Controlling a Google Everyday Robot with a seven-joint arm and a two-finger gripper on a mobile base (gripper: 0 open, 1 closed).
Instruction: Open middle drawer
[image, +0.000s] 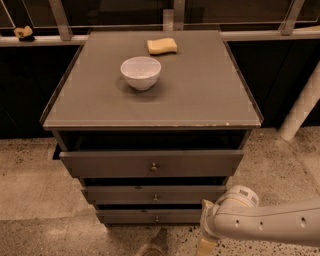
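Note:
The middle drawer (125, 195) is a shallow grey-brown front with a small round knob (155, 198), second of three alike in the cabinet. It sits slightly behind the top drawer front (110, 164) and above the lowest front (130, 217). My gripper (206, 244) hangs at the bottom edge of the view, right of the lowest drawer and below and right of the middle drawer's knob, apart from it. The white arm (270, 221) reaches in from the right.
A white bowl (141, 72) and a yellow sponge (162, 46) rest on the cabinet top (200, 95). A white post (300, 110) stands at the right. Speckled floor (35, 200) surrounds the cabinet; a dark object (155, 245) lies on the floor in front of it.

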